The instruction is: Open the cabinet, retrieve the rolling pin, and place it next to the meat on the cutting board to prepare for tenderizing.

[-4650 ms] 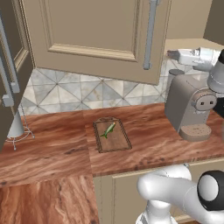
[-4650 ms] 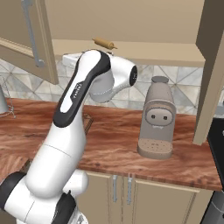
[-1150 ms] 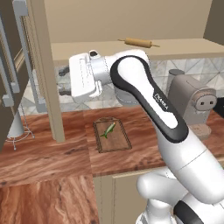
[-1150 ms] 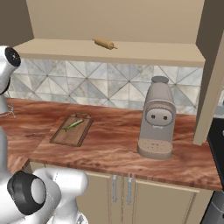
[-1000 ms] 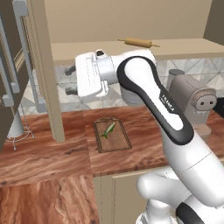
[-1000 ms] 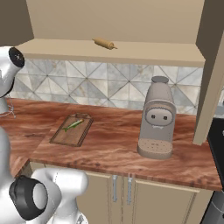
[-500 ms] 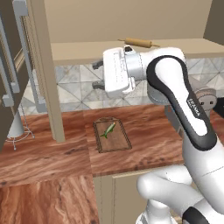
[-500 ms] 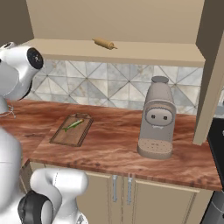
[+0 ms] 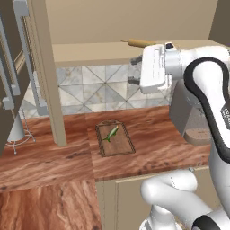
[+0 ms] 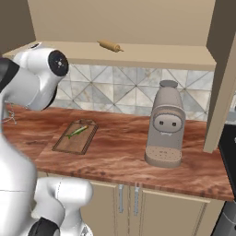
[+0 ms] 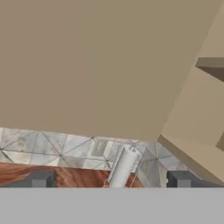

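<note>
Currently the gripper [image 9: 133,70] hovers with jaws wide and empty, just below the cabinet [image 9: 112,49] shelf. On that shelf lies the rolling pin [image 9: 140,43]; well below the shelf, the meat [image 9: 111,133] rests on the cutting board [image 9: 122,146].

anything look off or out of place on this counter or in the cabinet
Nothing spilled or damaged. The one oddity: the rolling pin lies loose and slanted on the open cabinet's bottom shelf, not yet on the cutting board, where only the meat lies.
</note>
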Motion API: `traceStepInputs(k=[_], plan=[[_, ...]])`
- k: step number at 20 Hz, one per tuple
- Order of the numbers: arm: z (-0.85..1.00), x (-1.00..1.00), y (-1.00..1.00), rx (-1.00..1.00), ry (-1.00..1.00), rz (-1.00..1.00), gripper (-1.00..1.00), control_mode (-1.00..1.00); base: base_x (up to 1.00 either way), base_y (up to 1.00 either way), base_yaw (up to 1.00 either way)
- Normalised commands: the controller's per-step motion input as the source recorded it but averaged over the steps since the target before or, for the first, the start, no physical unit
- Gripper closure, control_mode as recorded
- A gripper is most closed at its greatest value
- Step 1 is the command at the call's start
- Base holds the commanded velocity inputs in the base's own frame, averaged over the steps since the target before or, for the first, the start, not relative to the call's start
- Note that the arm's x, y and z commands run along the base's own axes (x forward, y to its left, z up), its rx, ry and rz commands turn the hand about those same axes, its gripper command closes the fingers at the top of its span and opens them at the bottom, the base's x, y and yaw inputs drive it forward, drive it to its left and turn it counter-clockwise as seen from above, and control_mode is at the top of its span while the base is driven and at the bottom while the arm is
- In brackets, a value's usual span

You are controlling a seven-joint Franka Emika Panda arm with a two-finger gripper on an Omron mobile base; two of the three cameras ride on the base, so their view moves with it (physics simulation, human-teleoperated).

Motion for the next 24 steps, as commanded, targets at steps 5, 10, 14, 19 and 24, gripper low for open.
traceStepInputs(k=[5,10,14,19,24], plan=[[0.21,0.13,-0.83,-0.05,0.06,-0.23,-1.00,-1.00,0.00,0.00,0.00],[0.24,0.38,-0.73,-0.09,0.16,-0.21,-1.00,-1.00,0.00,0.00,0.00],[0.14,0.51,-0.66,-0.09,0.16,-0.17,-1.00,-1.00,0.00,0.00,0.00],[0.04,0.56,-0.60,-0.06,0.14,-0.14,-1.00,-1.00,0.00,0.00,0.00],[0.00,0.63,-0.54,-0.01,0.14,-0.09,-1.00,-1.00,0.00,0.00,0.00]])
